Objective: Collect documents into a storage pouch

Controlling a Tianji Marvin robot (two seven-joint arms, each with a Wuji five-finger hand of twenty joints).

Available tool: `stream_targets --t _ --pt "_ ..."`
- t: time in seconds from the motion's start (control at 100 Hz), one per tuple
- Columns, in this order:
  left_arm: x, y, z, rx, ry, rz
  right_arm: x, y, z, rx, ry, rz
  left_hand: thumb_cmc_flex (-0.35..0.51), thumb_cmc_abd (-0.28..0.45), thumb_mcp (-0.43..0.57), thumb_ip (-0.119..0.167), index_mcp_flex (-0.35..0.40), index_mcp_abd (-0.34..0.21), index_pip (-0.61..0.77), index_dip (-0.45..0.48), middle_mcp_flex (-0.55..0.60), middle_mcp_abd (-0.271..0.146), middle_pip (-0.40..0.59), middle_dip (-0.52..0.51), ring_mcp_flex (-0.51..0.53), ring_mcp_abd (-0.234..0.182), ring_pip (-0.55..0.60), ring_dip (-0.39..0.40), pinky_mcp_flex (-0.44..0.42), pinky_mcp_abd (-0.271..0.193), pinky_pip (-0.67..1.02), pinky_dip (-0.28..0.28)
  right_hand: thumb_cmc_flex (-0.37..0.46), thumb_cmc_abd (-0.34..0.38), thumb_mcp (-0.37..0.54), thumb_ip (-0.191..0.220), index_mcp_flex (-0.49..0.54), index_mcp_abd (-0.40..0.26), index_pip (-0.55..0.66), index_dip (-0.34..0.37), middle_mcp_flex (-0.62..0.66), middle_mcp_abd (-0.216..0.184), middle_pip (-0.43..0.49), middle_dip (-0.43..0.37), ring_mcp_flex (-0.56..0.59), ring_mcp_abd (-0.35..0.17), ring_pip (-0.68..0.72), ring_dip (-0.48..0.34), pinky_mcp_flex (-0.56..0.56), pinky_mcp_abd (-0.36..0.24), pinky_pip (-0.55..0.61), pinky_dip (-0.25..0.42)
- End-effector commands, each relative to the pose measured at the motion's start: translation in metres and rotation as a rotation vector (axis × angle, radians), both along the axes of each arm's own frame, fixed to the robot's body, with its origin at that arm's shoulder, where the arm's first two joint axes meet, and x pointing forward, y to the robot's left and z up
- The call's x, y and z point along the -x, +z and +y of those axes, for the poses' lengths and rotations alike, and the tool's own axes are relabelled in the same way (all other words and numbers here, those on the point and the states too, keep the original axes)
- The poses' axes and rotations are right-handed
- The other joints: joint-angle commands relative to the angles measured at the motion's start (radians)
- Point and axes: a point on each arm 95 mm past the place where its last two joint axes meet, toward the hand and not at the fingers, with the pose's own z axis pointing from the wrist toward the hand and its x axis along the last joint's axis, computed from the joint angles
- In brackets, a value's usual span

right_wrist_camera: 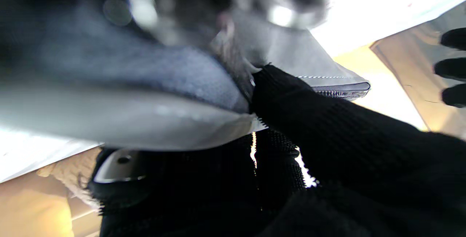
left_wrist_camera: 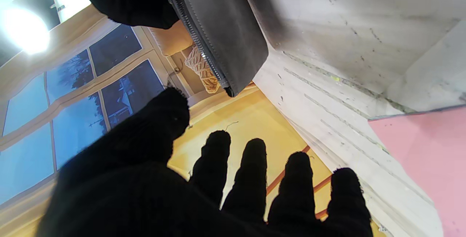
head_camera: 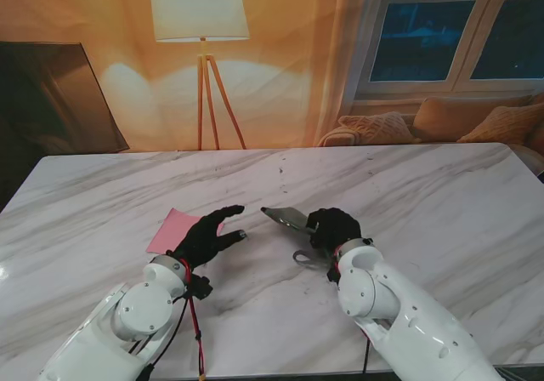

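On the bench, pouch and pink sheet.
My right robot hand (head_camera: 333,226) grips the pouch (head_camera: 285,217); my left robot hand (head_camera: 206,236) hovers spread, empty, over the sheet (head_camera: 169,230).

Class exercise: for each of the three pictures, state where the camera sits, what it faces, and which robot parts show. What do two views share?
Stand view: above the shoulders, looking down at the marble table; both arms, left robot hand open, right robot hand gripping the grey pouch.
Left wrist: along spread fingers toward the pouch and pink document.
Right wrist: close on the pouch, blurred.
Shared: the pouch shows in all three.
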Motion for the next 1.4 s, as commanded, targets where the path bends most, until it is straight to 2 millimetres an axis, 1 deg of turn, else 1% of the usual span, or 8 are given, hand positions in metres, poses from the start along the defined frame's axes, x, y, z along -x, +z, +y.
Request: stream_targets --t 0.0,0.33,0.45,0.56,0.93,1.13,1.27,1.39 --pt "-0.001 0.007 0.001 -0.013 -0.018 -0.008 0.004 0.006 0.005 -0.016 0.031 -0.003 -0.001 -0.041 0.048 -0.008 -0.03 -0.029 0.001 0.004 -0.058 -0.045 -0.01 -0.023 -0.041 -0.052 -0.022 -0.026 -0.001 -0.046 -0.032 -0.029 0.075 0.059 0.042 0.014 0.155 -0.067 0.124 0.057 0.06 0.074 0.018 0.014 0.033 -0.012 0.065 0.018 0.043 -0.037 0.131 -0.011" --pt "-0.01 0.017 0.009 -0.096 -0.04 -0.063 0.016 0.014 0.015 -0.105 0.098 0.084 -0.009 -0.119 0.143 -0.022 -0.108 -0.053 -0.021 -0.009 -0.123 -0.079 -0.007 -0.05 -0.087 -0.098 -0.032 -0.069 0.01 -0.069 -0.061 -0.12 0.074 0.063 0.04 0.015 0.16 -0.057 0.113 0.063 0.06 0.086 0.015 0.025 0.041 -0.006 0.073 0.02 0.054 -0.032 0.142 -0.014" --pt "-0.014 0.022 0.012 -0.118 -0.053 -0.07 0.019 0.015 0.017 -0.125 0.127 0.129 -0.007 -0.141 0.162 -0.025 -0.12 -0.057 -0.027 -0.013 -0.14 -0.092 -0.061 -0.079 -0.102 -0.109 -0.037 -0.077 0.012 -0.073 -0.071 -0.145 0.073 0.067 0.038 0.015 0.159 -0.056 0.108 0.065 0.06 0.088 0.014 0.029 0.044 -0.004 0.078 0.022 0.059 -0.032 0.148 -0.014" --pt "-0.018 0.026 0.015 -0.151 -0.081 -0.065 0.021 0.019 0.019 -0.141 0.156 0.15 -0.015 -0.163 0.194 -0.033 -0.113 -0.059 -0.025 -0.013 -0.122 -0.093 -0.048 -0.059 -0.107 -0.115 -0.036 -0.088 0.018 -0.075 -0.081 -0.189 0.073 0.068 0.037 0.016 0.158 -0.05 0.104 0.065 0.059 0.09 0.012 0.031 0.047 -0.003 0.081 0.024 0.063 -0.033 0.153 -0.015" --pt "-0.023 0.017 0.016 -0.159 -0.159 0.048 0.018 0.022 0.023 -0.153 0.209 0.199 -0.019 -0.178 0.187 -0.042 -0.032 -0.057 0.012 0.002 -0.08 -0.095 -0.01 -0.056 -0.096 -0.116 -0.034 -0.096 0.02 -0.06 -0.1 -0.237 0.071 0.078 0.026 0.017 0.152 -0.049 0.094 0.063 0.056 0.09 0.006 0.032 0.055 -0.003 0.084 0.024 0.07 -0.035 0.158 -0.019" --pt "-0.025 0.013 0.015 -0.171 -0.177 0.078 0.014 0.02 0.023 -0.169 0.204 0.222 0.043 -0.172 0.257 -0.034 0.0 -0.059 0.05 0.023 -0.032 -0.087 0.012 -0.034 -0.061 -0.107 -0.017 -0.088 0.015 -0.053 -0.07 -0.22 0.071 0.079 0.022 0.019 0.15 -0.048 0.091 0.062 0.054 0.091 0.004 0.033 0.049 -0.001 0.088 0.027 0.056 -0.034 0.166 -0.017" --pt "-0.03 0.008 0.01 -0.168 -0.187 0.091 0.013 0.02 0.022 -0.177 0.21 0.23 0.083 -0.169 0.309 -0.036 0.012 -0.068 0.111 0.049 -0.012 -0.07 0.052 0.017 -0.019 -0.078 0.023 -0.049 -0.003 -0.037 -0.011 -0.124 0.07 0.083 0.019 0.019 0.148 -0.049 0.09 0.062 0.054 0.087 0.003 0.033 0.05 -0.003 0.094 0.029 0.057 -0.036 0.173 -0.016" --pt "-0.034 0.005 0.005 -0.161 -0.187 0.095 0.013 0.02 0.021 -0.19 0.226 0.241 0.119 -0.168 0.337 -0.038 0.06 -0.075 0.193 0.082 0.013 -0.053 0.104 0.073 0.021 -0.056 0.068 -0.011 0.018 -0.021 0.001 -0.082 0.069 0.085 0.016 0.019 0.147 -0.05 0.089 0.061 0.053 0.086 0.002 0.033 0.05 -0.004 0.096 0.029 0.056 -0.037 0.177 -0.016"
